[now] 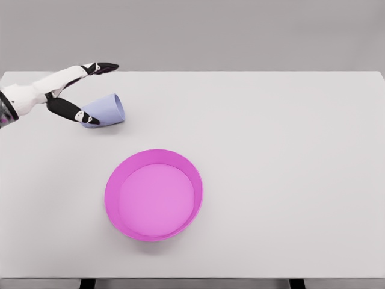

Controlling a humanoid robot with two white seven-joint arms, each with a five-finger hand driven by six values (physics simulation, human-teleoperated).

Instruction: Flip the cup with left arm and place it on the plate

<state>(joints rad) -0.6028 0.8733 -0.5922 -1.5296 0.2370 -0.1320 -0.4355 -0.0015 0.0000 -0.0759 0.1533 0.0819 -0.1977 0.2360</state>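
A pale lavender cup (107, 110) lies on its side on the white table, at the left, its wide mouth turned right. My left hand (90, 93) comes in from the left edge and sits at the cup's narrow end. Its fingers (102, 67) stretch out above and behind the cup, while the thumb (71, 111) reaches along the cup's near side. The hand is spread around the cup's base and not closed on it. A magenta plate (154, 194) with a raised rim rests nearer the front, right of and below the cup. The right arm is out of view.
The white table (289, 150) spans the whole view, with its far edge near the top and its front edge at the bottom. A grey wall stands behind it.
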